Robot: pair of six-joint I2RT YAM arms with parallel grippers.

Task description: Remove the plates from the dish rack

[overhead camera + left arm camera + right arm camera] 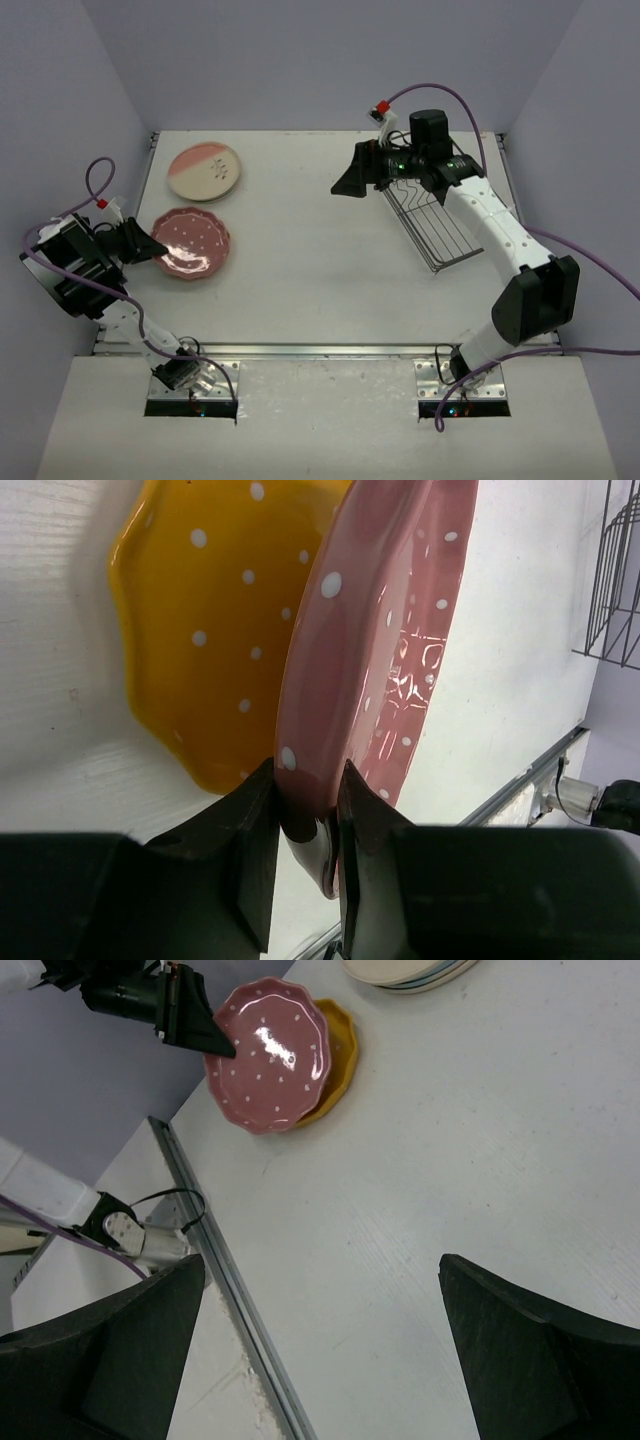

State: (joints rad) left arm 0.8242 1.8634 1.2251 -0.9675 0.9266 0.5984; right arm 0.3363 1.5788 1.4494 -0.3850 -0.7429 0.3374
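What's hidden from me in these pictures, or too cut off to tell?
- Top view: the pink dotted plate covers the yellow plate beneath it.
- Right wrist view: the top edge cuts off the cream plates, so their number is unclear.
- Top view: the right arm covers the far end of the rack.

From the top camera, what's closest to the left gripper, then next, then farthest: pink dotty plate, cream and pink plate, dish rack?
1. pink dotty plate: pinched in the left gripper.
2. cream and pink plate: farther back, left side.
3. dish rack: far right.
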